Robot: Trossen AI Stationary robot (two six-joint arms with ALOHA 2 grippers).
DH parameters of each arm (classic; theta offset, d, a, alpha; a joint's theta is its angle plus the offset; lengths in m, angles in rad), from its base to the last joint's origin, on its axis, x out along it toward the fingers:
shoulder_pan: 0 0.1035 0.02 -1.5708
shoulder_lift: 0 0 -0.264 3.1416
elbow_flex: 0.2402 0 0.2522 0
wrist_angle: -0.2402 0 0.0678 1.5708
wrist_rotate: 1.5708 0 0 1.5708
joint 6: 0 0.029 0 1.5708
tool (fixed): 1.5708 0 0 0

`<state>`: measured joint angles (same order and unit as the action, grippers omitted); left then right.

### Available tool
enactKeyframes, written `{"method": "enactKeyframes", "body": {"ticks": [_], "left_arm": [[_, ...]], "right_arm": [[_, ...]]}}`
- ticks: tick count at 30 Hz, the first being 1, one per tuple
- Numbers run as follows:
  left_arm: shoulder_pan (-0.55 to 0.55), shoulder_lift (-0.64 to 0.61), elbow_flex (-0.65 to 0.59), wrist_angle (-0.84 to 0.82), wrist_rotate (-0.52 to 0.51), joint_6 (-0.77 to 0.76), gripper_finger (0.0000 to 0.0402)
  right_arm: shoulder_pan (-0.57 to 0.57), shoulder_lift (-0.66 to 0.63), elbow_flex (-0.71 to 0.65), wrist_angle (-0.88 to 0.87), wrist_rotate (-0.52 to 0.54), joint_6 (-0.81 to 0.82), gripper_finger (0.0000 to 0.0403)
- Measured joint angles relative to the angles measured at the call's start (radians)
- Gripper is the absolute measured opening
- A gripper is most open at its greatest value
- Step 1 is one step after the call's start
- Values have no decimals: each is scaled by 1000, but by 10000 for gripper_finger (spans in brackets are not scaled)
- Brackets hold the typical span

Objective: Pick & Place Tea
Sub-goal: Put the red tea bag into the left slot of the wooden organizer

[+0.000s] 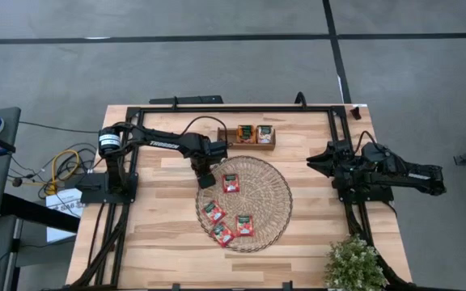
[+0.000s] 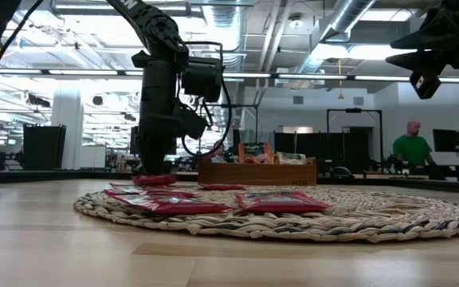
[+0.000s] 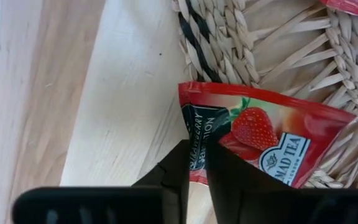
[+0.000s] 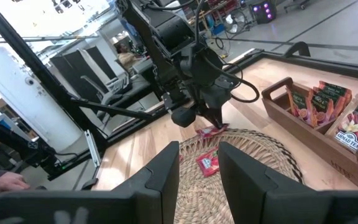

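Note:
My left gripper [image 1: 205, 176] reaches down at the left rim of the round woven mat [image 1: 273, 202] and is shut on a red-orange strawberry tea sachet [image 3: 260, 134]. Several more red sachets lie flat on the mat, one [image 1: 230, 183] close by and three [image 1: 222, 234] nearer the table's front. The brown wooden tray [image 1: 246, 146] stands past the mat's far edge with sachets upright in two compartments. My right gripper [image 1: 312, 164] waits mostly shut at the table's right side, clear of everything. My left gripper pinches the sachet between its two fingers at one edge, beside the dark label [image 3: 199, 134], coming from above and pointing down. The sachet sits about level, low over the mat's rim [image 2: 154, 180]; I cannot tell whether it is lifted clear of the weave.
A black metal frame [image 1: 330, 137] runs around the tabletop. A small potted plant [image 1: 353, 263] stands at the near right corner. Bare wood lies left of the mat and along the near edge. A person in green [image 2: 411, 143] is far off in the room.

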<state>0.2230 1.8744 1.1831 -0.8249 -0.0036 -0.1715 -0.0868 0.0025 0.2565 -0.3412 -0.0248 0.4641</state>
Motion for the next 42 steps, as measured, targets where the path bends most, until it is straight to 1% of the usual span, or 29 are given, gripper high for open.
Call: {"method": "enactKeyframes", "body": {"ticks": [5,9,15,19,30,35,38,42], "left_arm": [[0,0,0,0,0,2,14],[0,0,0,0,1,2,2],[0,-2,0,-9,-9,2,0],[0,-6,8,-33,-38,-2,0],[0,-6,132,-149,-79,29,0],[0,-6,226,-265,-173,29,0],[-2,-6,293,-296,-262,29,0],[-6,-6,378,-276,-413,66,0]], "right_arm": [[0,0,0,0,0,0,103],[0,0,0,0,0,0,103],[0,0,0,0,0,0,103],[0,0,0,0,0,0,103],[0,0,0,0,0,0,103],[0,0,0,0,0,-1,103],[0,0,0,0,0,-1,103],[0,0,0,0,2,-1,103]]}}
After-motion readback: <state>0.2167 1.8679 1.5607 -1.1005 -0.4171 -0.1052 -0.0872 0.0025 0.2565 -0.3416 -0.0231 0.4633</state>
